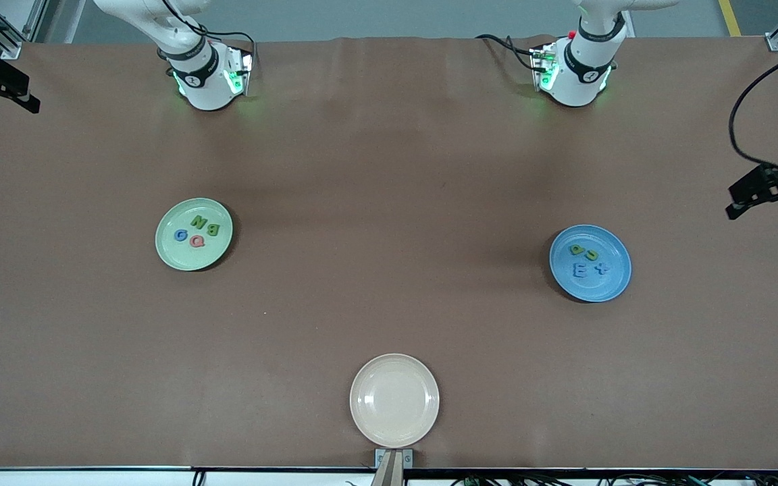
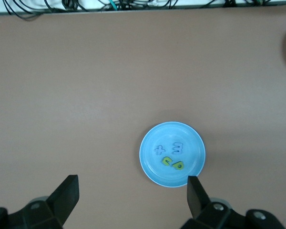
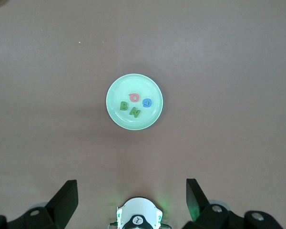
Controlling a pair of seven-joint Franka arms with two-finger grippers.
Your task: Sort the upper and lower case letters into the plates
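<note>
Four small chunky foam letters — a green N (image 1: 198, 221), a green B (image 1: 213, 229), a blue G (image 1: 181, 235) and a red Q (image 1: 196, 241) — lie close together in the round pale green plate (image 1: 171, 255) toward the right arm's end of the table. In the round mid-blue plate (image 1: 612, 283) toward the left arm's end lie four more: two green lowercase pieces (image 1: 583, 252), a blue plus-like t (image 1: 602, 267) and a blue capital E (image 1: 580, 271). By the look of it the E is the odd one out, so the step in hand is probably to take it across to the capitals.

An empty cream-beige plate (image 1: 423, 418) sits nearest the front camera, midway between the two — a natural handover spot if one arm cannot reach both plates.

The left gripper (image 2: 132, 196) moves high over the table with its jaws spread wide and nothing in them; the right gripper (image 3: 131, 196) hangs likewise above its own base (image 3: 138, 217), jaws apart and empty. Only the right arm waits.

To do it well, the left gripper should come straight down on the E alone, with its fingers clear of the t just beside it, then lift clear of the rim.
</note>
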